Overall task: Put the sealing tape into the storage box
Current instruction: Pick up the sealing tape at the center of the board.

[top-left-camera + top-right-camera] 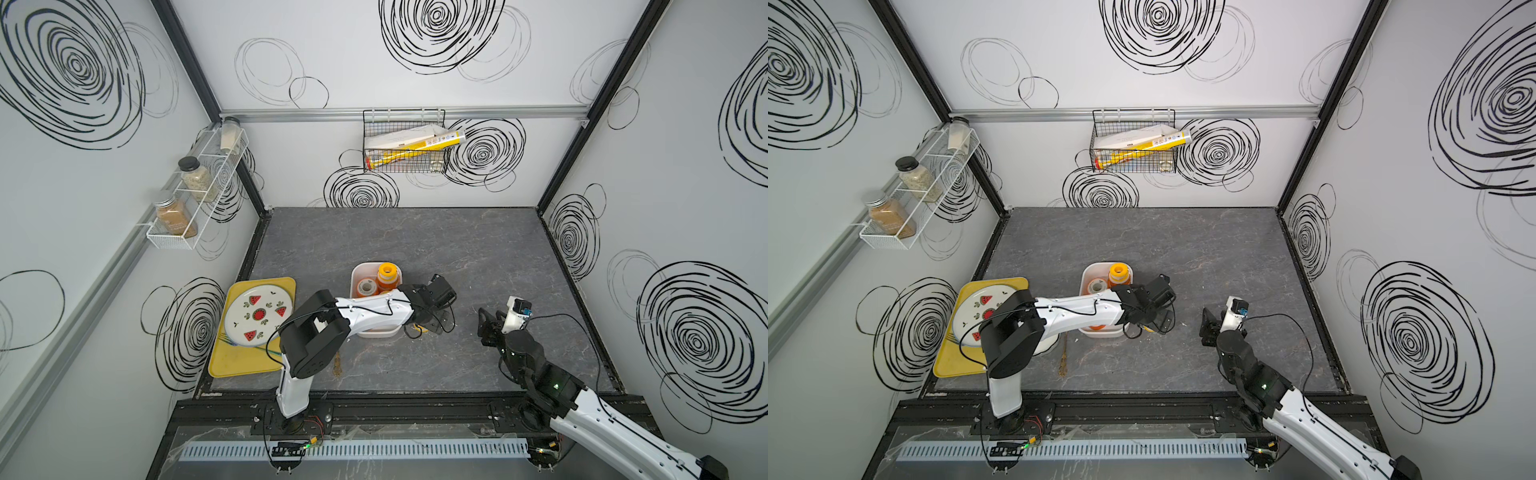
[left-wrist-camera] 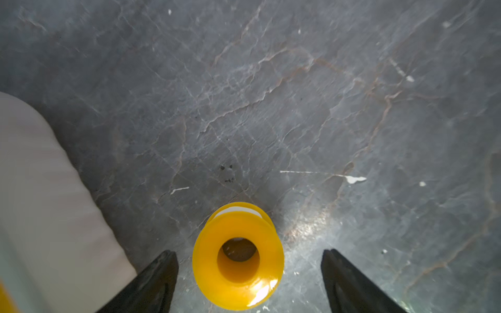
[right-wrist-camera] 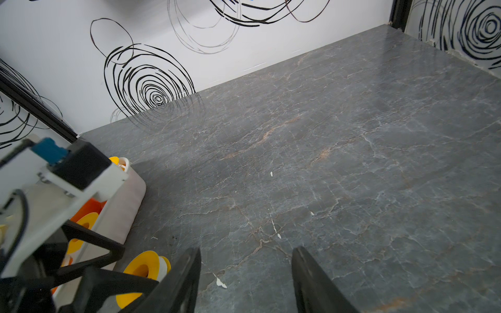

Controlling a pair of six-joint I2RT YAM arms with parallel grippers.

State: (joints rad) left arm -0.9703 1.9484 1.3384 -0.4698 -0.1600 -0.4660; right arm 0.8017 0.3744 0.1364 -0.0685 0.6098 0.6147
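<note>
**Hazards**

1. Storage box point(image 1: 376, 333), mid-worktop point(image 1: 415, 241). One black finger point(image 2: 160, 273) of the left pincer stood just beside its outer wall. A closing stroke or a descent could have caught that wall and shunted the box. That would probably have toppled the stacked rolls point(image 1: 387, 274) in its far corner.
2. Loose yellow roll point(image 2: 238, 257) of sealing tape. It lay on the worktop just outside the box, not yet in it, apparently resting on one flat flange face. It was judged liable to slide off if one finger met it first.
3. Left pincer point(image 2: 249, 256). The jaws were spread wide either side of that roll and touched nothing. A grip on the glossy flanges seemed likely to slip.
4. Right pincer point(image 3: 246, 253). The jaws were parted and empty over bare worktop, apart from the box. It posed little risk unless the two arms converged.

**Containers**

1. Spice rack point(image 1: 170, 243), left wall: three lidded jars point(image 1: 174, 218).
2. Yellow tray point(image 1: 232, 365): one watermelon plate point(image 1: 259, 311).
3. Storage box: a stack topped by a yellow spool, with a flat orange roll point(image 1: 365, 286) beside it. The right wrist view showed further orange and yellow spools. The full count could not be told, because the left arm covered the near half.
4. Wire basket point(image 1: 407, 168), back wall: long yellow and white cartons point(image 1: 415, 145).
</note>
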